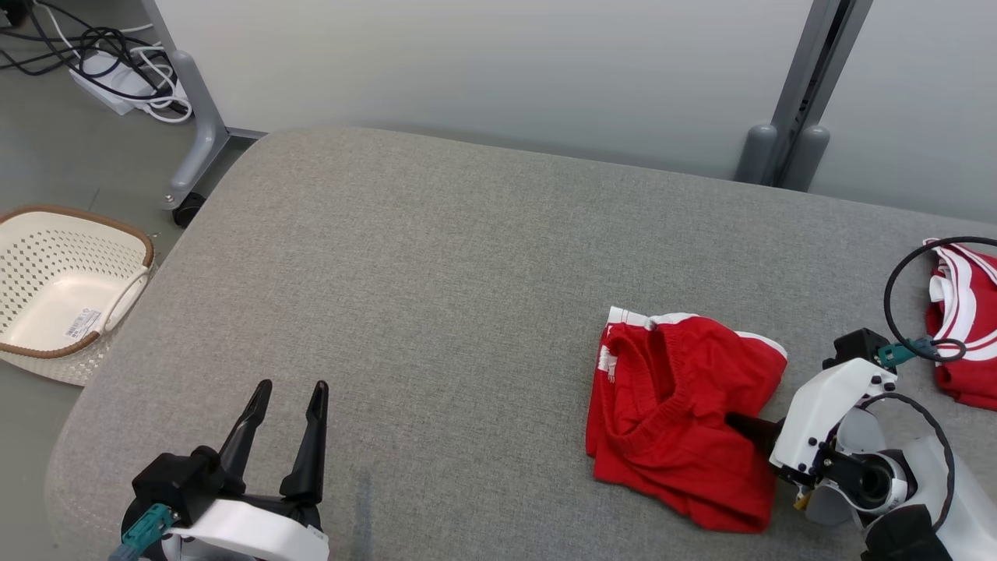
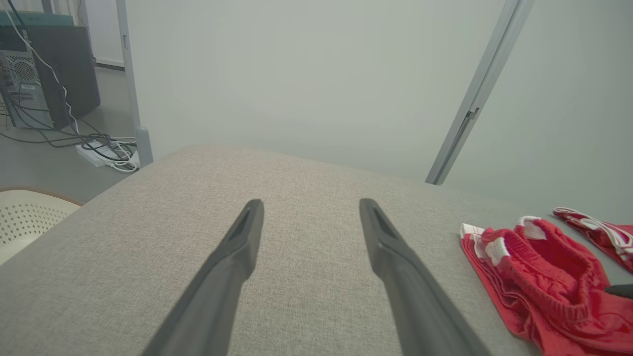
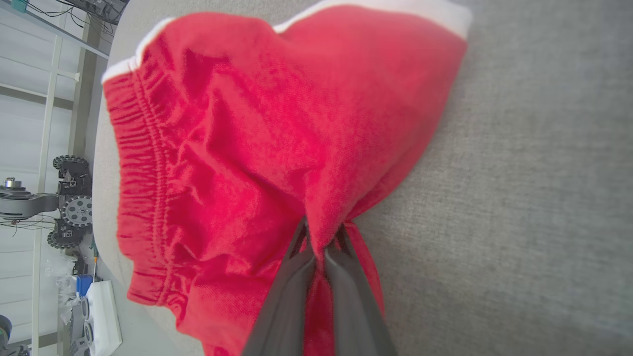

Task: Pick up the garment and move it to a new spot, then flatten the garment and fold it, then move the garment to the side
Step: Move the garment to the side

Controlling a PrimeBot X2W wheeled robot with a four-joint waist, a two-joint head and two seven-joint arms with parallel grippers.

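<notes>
Grey padded surface [image 1: 436, 296] carries the red shorts [image 1: 678, 405] crumpled on your right side, where your right fingers [image 3: 289, 301] are clamped on a pinch of cloth at their near edge; your left fingers [image 1: 311, 440] stand spread and empty, well apart from them. Expect the shorts to be light, limp and quick to sag, so a single pinch will likely bunch them. The gathered elastic waistband [image 3: 143, 163] looks the firmer place to take hold for flattening.

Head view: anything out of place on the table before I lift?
Nothing damaged or spilled. The shorts lie crumpled, waistband gaping, the fingers of the right gripper shut on a fold. One oddity: that arm's cable loops over a second red garment at the table's right edge and might snag it.
</notes>
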